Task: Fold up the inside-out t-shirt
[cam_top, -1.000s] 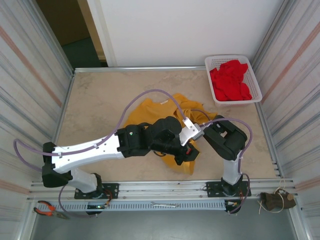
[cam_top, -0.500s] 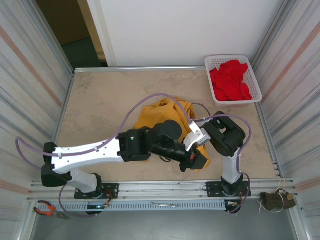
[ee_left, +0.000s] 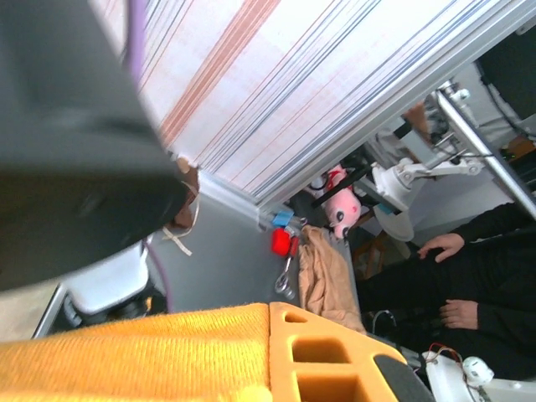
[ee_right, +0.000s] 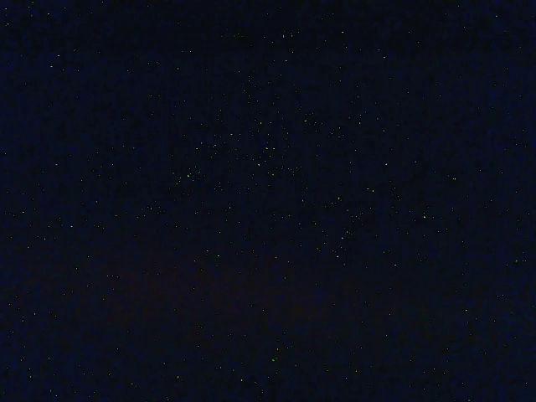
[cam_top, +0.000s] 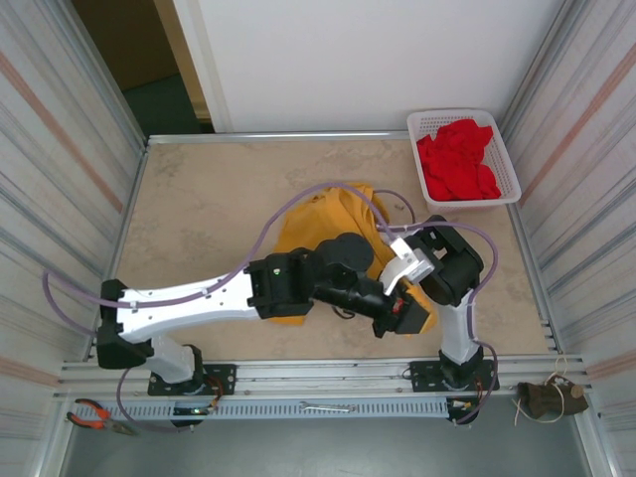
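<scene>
The inside-out t-shirt (cam_top: 323, 217) is a mustard-yellow heap in the middle of the table, with one part drawn out toward the front right. My left arm stretches across it, and my left gripper (cam_top: 401, 312) is shut on the cloth's front right end. In the left wrist view the yellow knit (ee_left: 142, 352) lies right against one orange finger (ee_left: 335, 360). My right gripper (cam_top: 409, 270) sits inside the t-shirt, well to the back left of the left one, its jaws hidden by cloth and the left arm. The right wrist view is black.
A white basket (cam_top: 511, 159) of red garments (cam_top: 457, 159) stands at the back right corner. Metal rails (cam_top: 328, 373) run along the table's front edge, with pliers (cam_top: 99, 413) at the front left. Striped walls close in both sides.
My left gripper has dragged its end of the t-shirt toward the front right, and the heap has narrowed and shifted right. The right wrist has moved only slightly toward the back.
</scene>
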### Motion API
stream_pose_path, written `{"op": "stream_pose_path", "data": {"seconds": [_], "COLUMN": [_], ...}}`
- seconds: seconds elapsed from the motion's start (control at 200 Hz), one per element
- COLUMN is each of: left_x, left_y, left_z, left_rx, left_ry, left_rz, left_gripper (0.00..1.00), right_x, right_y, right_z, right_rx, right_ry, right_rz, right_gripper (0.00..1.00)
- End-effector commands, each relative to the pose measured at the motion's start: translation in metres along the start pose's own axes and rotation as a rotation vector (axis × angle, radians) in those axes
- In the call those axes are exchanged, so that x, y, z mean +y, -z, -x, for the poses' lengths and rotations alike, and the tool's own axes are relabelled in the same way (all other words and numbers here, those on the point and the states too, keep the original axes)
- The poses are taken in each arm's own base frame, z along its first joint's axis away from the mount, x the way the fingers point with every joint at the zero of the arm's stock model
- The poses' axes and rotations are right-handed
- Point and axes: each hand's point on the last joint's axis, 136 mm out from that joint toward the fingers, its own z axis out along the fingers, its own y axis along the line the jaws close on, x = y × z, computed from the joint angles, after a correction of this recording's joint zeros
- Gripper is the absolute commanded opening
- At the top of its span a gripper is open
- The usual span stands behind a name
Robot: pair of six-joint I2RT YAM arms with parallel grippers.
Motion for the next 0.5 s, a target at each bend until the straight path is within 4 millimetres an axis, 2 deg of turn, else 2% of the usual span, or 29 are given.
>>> {"op": "stream_pose_path", "data": {"seconds": [0.0,0.17,0.19,0.336,0.496], "left_x": [-0.074,-0.082,-0.082,-0.073,-0.068], "left_y": [-0.006,-0.031,-0.033,-0.040,-0.044], "left_z": [0.010,0.006,0.005,-0.001,-0.002], "left_rx": [0.008,0.049,0.053,0.066,0.064], "left_ry": [-0.051,-0.006,-0.009,-0.003,0.006], "left_rz": [-0.284,-0.364,-0.364,-0.337,-0.328], "left_gripper": [0.00,0.00,0.00,0.00,0.00], "right_x": [-0.010,-0.005,-0.004,-0.005,-0.025], "right_y": [-0.014,-0.020,-0.020,-0.019,-0.024], "right_z": [0.001,0.009,0.009,0.012,0.012], "right_rx": [0.023,0.025,0.027,0.033,0.037], "right_ry": [0.042,0.036,0.036,0.049,0.034], "right_rz": [-0.047,-0.014,-0.013,-0.024,-0.118], "right_gripper": [0.74,0.80,0.83,0.85,0.85]}}
